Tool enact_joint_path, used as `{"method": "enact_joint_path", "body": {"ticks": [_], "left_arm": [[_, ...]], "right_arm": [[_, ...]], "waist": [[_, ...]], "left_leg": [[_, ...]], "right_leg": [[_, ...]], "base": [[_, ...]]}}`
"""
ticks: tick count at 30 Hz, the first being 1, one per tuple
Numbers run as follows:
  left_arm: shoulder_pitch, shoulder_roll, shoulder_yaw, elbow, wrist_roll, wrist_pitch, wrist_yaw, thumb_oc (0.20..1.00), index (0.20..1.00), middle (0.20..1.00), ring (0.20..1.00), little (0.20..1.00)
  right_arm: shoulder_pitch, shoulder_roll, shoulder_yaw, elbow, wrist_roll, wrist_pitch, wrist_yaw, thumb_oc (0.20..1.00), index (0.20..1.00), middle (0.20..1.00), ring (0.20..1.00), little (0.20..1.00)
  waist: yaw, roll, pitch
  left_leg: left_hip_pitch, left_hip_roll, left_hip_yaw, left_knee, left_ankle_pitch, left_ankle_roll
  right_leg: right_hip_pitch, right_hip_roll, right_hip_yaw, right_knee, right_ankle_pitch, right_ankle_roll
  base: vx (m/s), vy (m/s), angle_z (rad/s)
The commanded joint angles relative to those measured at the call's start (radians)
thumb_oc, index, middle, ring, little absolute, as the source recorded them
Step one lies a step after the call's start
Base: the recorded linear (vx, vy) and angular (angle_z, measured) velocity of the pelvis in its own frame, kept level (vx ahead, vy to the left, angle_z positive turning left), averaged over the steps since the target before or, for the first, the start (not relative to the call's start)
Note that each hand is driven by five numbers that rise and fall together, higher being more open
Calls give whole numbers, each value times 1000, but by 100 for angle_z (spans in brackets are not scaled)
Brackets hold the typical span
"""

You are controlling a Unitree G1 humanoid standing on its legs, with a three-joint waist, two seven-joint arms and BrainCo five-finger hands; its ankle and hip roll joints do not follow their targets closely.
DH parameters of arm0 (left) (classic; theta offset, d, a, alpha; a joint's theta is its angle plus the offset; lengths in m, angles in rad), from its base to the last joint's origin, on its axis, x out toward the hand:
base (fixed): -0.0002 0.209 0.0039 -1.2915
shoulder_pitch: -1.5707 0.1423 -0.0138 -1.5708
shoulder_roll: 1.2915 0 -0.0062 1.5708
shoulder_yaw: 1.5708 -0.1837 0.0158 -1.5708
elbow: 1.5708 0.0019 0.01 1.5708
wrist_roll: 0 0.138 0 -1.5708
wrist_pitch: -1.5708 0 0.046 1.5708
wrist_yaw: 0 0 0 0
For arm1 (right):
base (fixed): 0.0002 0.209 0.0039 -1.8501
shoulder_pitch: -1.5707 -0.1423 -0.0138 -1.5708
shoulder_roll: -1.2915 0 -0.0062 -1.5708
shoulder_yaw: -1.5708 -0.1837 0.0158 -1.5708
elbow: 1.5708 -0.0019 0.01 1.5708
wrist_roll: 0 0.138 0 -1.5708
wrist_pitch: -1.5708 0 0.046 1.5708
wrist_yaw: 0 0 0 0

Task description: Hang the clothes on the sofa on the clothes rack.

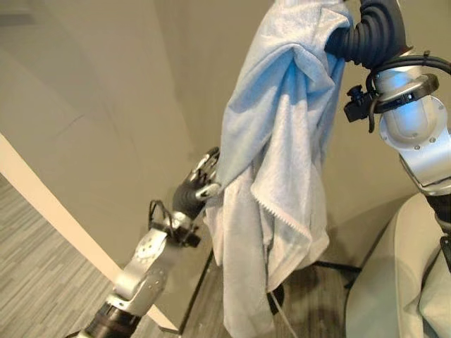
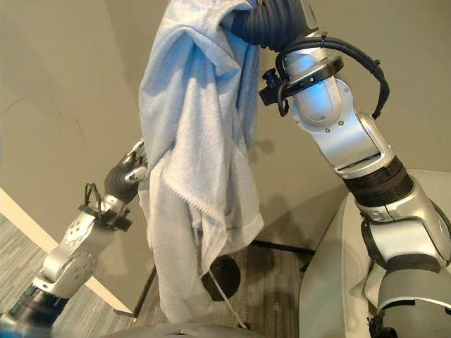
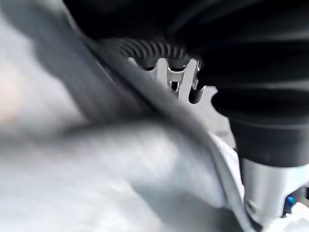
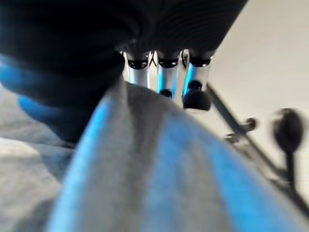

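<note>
Wall (image 1: 106,105): plain beige surface, meeting another wall at a corner behind the cloth, with a pale end edge running diagonally at lower left.

Floor (image 1: 28,282): grey wood-grain planks.

Sofa (image 2: 331,282): pale grey, smooth rounded arm at lower right, beside the right arm.

Garment (image 1: 275,176): light blue terry-like cloth, soft and heavily folded, hanging long from the top of the view down to near the floor; one edge showed a small zigzag trim. It hung in the air between the two arms, clear of the sofa.

Clothes rack (image 4: 241,130): thin dark metal rods with a rounded knob, seen past the fingers in the right wrist view; dark legs on the floor behind the cloth.

Right robot hand (image 2: 271,24): raised high, dark ribbed cover at the garment's top; fingers (image 4: 166,77) lay over the cloth and clasped it.

Left robot hand (image 1: 201,179): lower, fingers spread open beside the garment's side edge.
</note>
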Motion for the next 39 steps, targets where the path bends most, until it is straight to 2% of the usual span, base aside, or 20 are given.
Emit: {"method": "enact_joint_path", "body": {"ticks": [1,6,14,19,25,27,29,31,39], "left_arm": [[30,84,49,-84,-79,-23,-28,1000,1000,1000,1000,1000],[98,159,75,-134,-128,-20,-43,1000,1000,1000,1000,1000],[142,188,120,-158,-132,-27,-25,1000,1000,1000,1000,1000],[173,183,147,-171,-127,-26,-18,1000,1000,1000,1000,1000],[201,179,135,-202,-136,-19,-12,1000,1000,1000,1000,1000],[201,177,122,-213,-127,-16,-6,1000,1000,1000,1000,1000],[167,150,49,-210,-114,-3,11,1000,1000,1000,1000,1000],[139,120,1,-204,-101,4,17,1000,1000,1000,1000,1000],[38,36,-126,-148,-58,34,30,1000,1000,1000,1000,1000]], "right_arm": [[-152,-11,9,97,29,3,-18,200,200,200,200,200],[-161,-51,22,177,74,1,-24,200,200,200,200,200],[-176,-53,33,211,137,-9,-18,200,200,200,200,200],[-212,-26,60,194,128,-8,-3,200,200,200,200,200],[-246,51,94,245,158,-10,3,200,200,200,200,200],[-252,82,98,253,167,-10,3,200,200,200,200,200],[-269,148,116,259,176,-7,3,200,200,200,200,200],[-285,178,124,264,180,-6,2,200,200,200,200,200],[-330,224,143,257,207,-13,-6,200,200,200,200,200]], "waist": [[29,-40,-21],[43,-41,-13],[64,-43,-5],[84,-47,3],[102,-60,2],[105,-61,1],[106,-66,-2],[105,-72,-4],[93,-78,-8]], "left_leg": [[27,-67,53,17,-115,88],[31,-77,30,15,-111,91],[31,-84,-2,13,-103,91],[36,-92,-12,12,-102,99],[35,-107,-18,11,-101,103],[34,-109,-20,11,-100,105],[33,-112,-25,11,-98,108],[35,-114,-26,11,-99,108],[37,-113,-23,11,-98,109]], "right_leg": [[-40,-97,1,85,-77,89],[-39,-123,-27,129,-86,97],[-43,-152,-64,187,-104,101],[-54,-172,-80,234,-111,105],[-52,-196,-95,251,-107,111],[-51,-200,-99,249,-105,112],[-49,-203,-101,253,-105,112],[-48,-205,-101,256,-106,112],[-48,-201,-93,258,-108,112]], "base": [[-44,46,7],[-45,37,9],[-44,31,19],[-43,25,16],[-25,19,11],[-14,11,6],[-16,12,11],[-5,6,6],[1,4,5]]}}
